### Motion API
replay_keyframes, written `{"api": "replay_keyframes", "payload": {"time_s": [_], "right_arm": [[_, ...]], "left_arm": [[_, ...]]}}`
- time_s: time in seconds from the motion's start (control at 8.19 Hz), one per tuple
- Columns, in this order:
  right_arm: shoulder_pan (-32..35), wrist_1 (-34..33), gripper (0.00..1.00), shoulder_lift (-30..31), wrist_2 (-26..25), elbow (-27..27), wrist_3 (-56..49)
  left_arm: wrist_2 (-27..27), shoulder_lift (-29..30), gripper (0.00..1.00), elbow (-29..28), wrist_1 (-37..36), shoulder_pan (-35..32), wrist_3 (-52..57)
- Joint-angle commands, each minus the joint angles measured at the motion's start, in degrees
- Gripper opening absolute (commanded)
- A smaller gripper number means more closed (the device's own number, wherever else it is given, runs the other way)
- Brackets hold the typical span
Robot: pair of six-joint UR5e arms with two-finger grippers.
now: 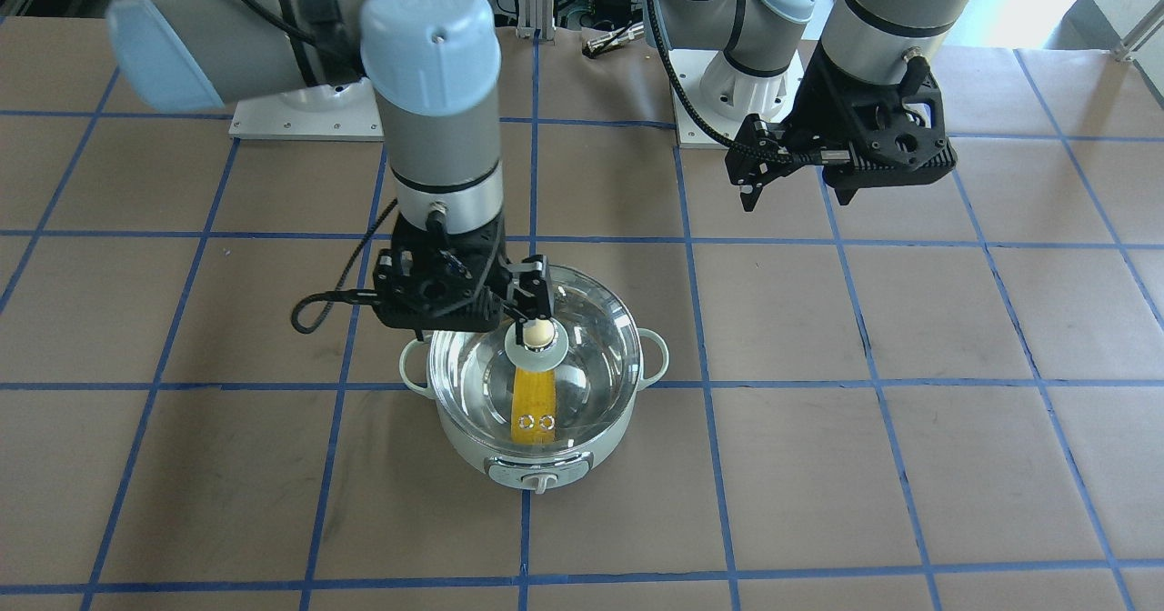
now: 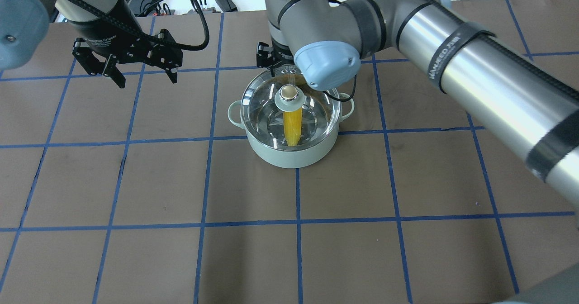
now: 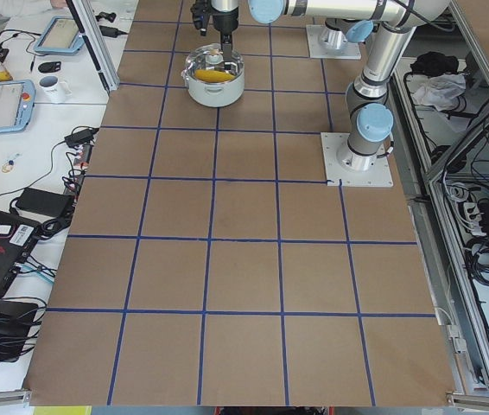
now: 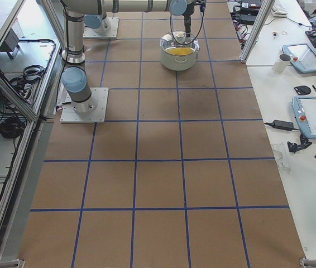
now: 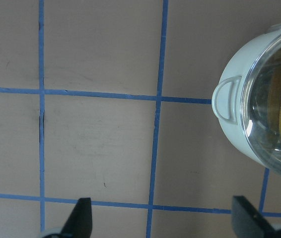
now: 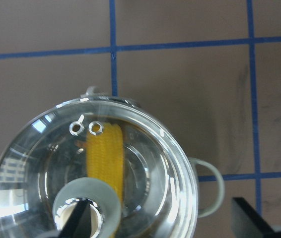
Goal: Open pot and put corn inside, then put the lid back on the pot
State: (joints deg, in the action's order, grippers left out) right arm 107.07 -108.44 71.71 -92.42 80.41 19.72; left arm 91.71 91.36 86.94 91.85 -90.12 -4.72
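Observation:
The mint-green pot (image 1: 536,465) stands on the table (image 1: 818,465), also seen in the overhead view (image 2: 289,157). The yellow corn (image 1: 535,402) lies inside it under the glass lid (image 1: 591,356), which rests on the pot's rim. My right gripper (image 1: 477,320) is open just above the lid. In the right wrist view (image 6: 163,220) one fingertip (image 6: 78,218) is at the beige knob (image 6: 96,218) and the other is beyond the pot's handle. My left gripper (image 2: 147,80) is open and empty, off to the side of the pot (image 5: 235,124).
The table is brown paper with a blue tape grid (image 2: 208,141). The two arm bases (image 1: 727,93) stand at its robot-side edge. Side benches hold tablets and a mug (image 3: 50,86), away from the work area.

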Motion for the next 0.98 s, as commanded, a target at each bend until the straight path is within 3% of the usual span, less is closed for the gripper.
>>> {"api": "replay_keyframes", "payload": {"time_s": [0.0,0.24,0.85], "right_arm": [[-10.3,15.9,1.00,11.4,0.3,0.5,-19.5],[-15.4,19.5,1.00,14.9,0.8,0.5,-26.0],[-15.7,20.1,1.00,15.2,2.3,2.5,-26.0]], "left_arm": [[0.1,0.7,1.00,0.0,-1.0,0.0,0.6],[0.0,0.9,1.00,0.0,-1.1,0.0,-0.2],[0.0,0.9,1.00,0.1,-1.1,0.2,0.1]]}}
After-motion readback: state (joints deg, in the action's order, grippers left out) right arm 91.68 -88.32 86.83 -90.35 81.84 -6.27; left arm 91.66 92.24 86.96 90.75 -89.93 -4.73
